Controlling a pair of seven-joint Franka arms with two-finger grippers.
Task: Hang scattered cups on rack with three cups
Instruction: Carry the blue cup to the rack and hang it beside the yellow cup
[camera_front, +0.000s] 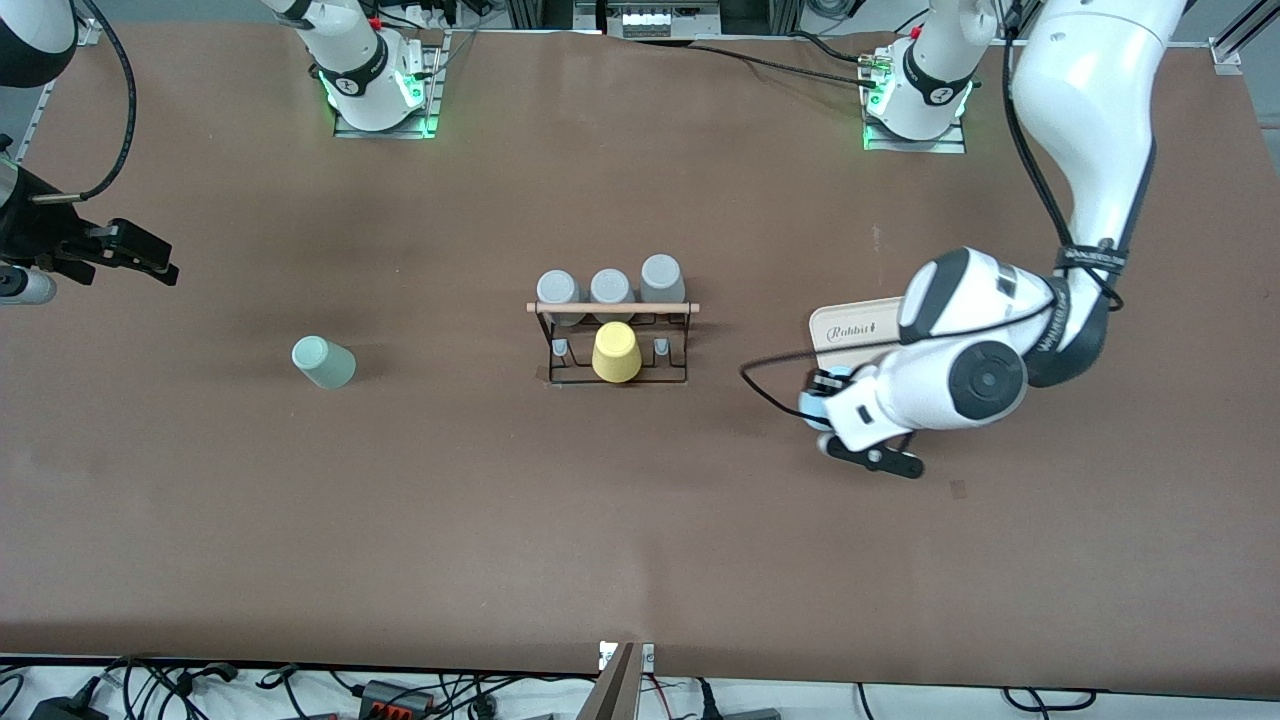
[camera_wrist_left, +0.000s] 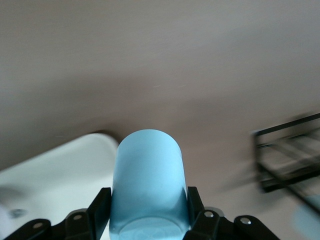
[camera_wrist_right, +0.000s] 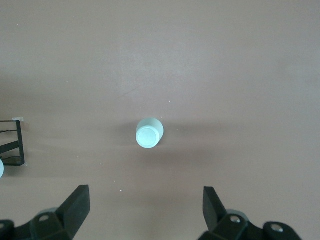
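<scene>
My left gripper (camera_front: 826, 402) is shut on the light blue cup (camera_front: 815, 398) over the table, just beside the cream tray's edge. In the left wrist view the cup (camera_wrist_left: 147, 180) sits between both fingers (camera_wrist_left: 99, 210) of that gripper (camera_wrist_left: 148, 212). The pale mint green cup (camera_front: 323, 362) lies on the table toward the right arm's end and also shows in the right wrist view (camera_wrist_right: 149, 133). My right gripper (camera_front: 140, 256) is open and empty (camera_wrist_right: 146, 210), up above the table short of the mint cup. The black wire rack (camera_front: 612, 340) with its wooden rod stands mid-table.
Three grey cups (camera_front: 611, 288) and a yellow cup (camera_front: 616, 352) hang on the rack. The cream tray (camera_front: 850, 325) lies under the left arm's wrist and shows in the left wrist view (camera_wrist_left: 55, 175). A rack corner (camera_wrist_right: 12, 145) shows in the right wrist view.
</scene>
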